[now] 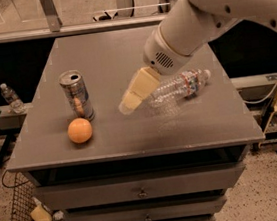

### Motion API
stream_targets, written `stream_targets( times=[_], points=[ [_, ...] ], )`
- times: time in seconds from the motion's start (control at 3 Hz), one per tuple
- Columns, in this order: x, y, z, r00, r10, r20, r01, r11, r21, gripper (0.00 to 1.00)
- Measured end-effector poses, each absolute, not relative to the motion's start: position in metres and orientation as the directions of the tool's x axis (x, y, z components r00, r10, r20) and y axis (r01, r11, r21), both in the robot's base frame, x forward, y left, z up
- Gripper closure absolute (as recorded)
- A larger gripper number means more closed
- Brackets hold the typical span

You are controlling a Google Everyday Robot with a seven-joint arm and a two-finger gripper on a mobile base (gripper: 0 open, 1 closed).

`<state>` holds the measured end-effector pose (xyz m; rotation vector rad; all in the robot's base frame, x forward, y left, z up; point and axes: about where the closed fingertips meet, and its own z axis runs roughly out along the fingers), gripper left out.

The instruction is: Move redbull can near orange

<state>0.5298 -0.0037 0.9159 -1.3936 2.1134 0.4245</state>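
Redbull can (76, 95) is not in the gripper (128, 103), which hangs empty over the middle of the table (121, 49), a little toward the front edge. It points down and to the left from the white arm (202, 14) that reaches in over the back right corner. Whether the gripper is apart or together I cannot tell; nothing is held in it.

Just to its right, partly behind it, a clear bottle (178, 87) lies on its side, cap end toward the right edge. It has no part in the task.

Well to the left of the gripper, the can stands upright near the left edge, in the front half of the table. The orange (79, 130) sits just in front of it, close to the front left corner. The two look to be touching or nearly so; the fruit's reflection shows on the can's side.

Judged from this layout, the placing is done: the can is upright, released, and right beside the orange. Little seems left beyond drawing the arm clear without brushing the bottle or the can.
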Motion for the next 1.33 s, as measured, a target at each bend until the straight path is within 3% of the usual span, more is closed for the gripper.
stream_targets(
  times=[0.67, 1.33],
  points=[
    [0.527, -0.079, 0.919, -0.363, -0.637, -0.680, -0.843, 0.535, -0.050, 0.00],
    [0.526, -0.107, 0.929, -0.373, -0.595, -0.712, -0.803, 0.592, -0.075, 0.00]
  ],
)
